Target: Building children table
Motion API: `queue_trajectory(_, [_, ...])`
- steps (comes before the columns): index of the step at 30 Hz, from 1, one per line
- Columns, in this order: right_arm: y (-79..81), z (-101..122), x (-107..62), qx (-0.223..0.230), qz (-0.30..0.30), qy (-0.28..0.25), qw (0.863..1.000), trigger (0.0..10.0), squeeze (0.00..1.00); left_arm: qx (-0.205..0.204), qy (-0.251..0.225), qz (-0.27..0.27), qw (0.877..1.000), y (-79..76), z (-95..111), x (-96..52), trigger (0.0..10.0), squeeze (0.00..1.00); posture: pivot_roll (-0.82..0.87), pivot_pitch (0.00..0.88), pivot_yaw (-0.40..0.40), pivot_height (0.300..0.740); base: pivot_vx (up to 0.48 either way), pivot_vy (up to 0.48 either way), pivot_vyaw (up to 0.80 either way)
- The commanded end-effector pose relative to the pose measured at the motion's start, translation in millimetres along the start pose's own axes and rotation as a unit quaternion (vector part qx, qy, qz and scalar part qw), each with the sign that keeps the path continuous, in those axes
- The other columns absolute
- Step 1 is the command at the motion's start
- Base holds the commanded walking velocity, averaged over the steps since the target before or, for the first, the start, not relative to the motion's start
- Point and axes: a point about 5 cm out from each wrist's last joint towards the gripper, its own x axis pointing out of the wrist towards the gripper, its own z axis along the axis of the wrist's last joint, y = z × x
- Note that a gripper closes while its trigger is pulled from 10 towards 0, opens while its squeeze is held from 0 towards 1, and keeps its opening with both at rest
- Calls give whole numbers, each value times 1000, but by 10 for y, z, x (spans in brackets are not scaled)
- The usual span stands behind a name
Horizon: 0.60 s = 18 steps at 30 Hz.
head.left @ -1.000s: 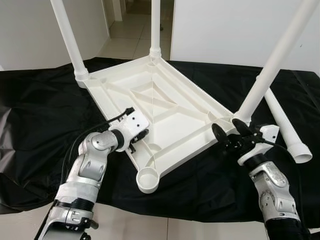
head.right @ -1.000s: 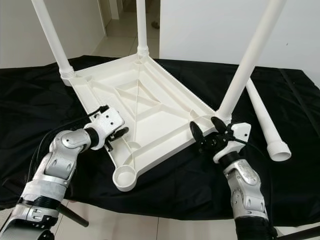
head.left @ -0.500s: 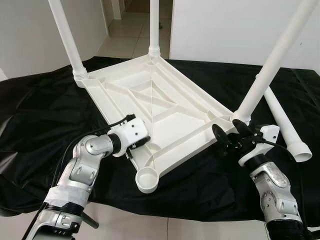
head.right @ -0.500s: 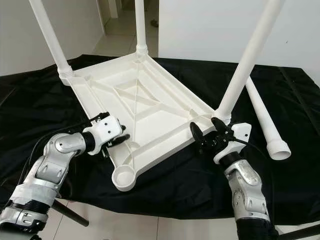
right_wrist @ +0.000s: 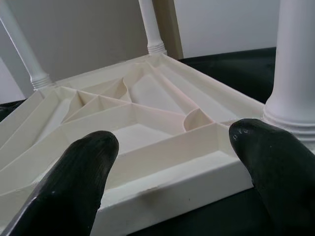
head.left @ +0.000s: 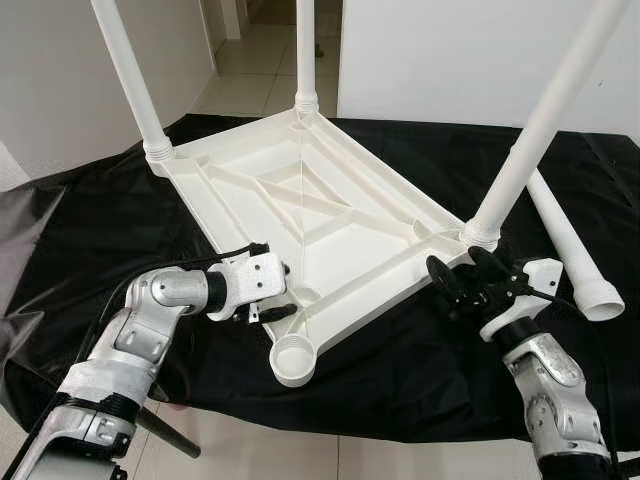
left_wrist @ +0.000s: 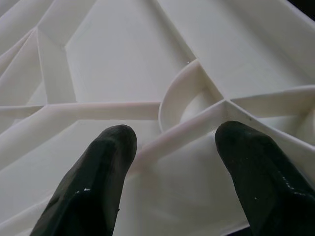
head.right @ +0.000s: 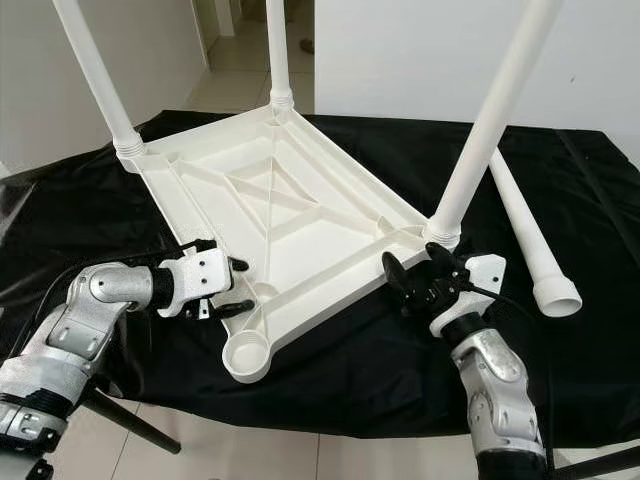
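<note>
Upturned white table (head.left: 330, 215) on a black cloth (head.left: 90, 240), a gripper at each near side

The table lies underside up, ribbed, with three legs standing in its corner sockets; the nearest socket (head.left: 295, 360) is bare, and a loose leg (head.left: 565, 240) lies on the cloth to the right. The left gripper (head.left: 275, 300) sits at the table's near left edge just behind that socket, fingers (left_wrist: 98, 167) spread over a rib. The right gripper (head.left: 462, 280) hovers just beside the near right edge, by the base of the right leg (head.left: 540, 130), fingers parted, holding nothing
</note>
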Motion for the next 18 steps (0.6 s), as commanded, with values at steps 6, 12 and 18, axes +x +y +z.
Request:
queue_trajectory(6, [100,-40,-76,9,13,12,1000,10000,0,23,9,-38,999,10,-52,-30,10000,0,-16,102,80,740,0,0,0])
queue_trajectory(12, [184,-50,-114,17,20,14,1000,10000,0,34,12,-47,998,82,-80,1,10000,0,-25,106,92,740,0,0,0])
queue_trajectory(18, [231,-43,-122,22,20,13,999,10000,0,41,5,-51,998,133,-76,50,10000,0,-36,112,104,740,0,0,0])
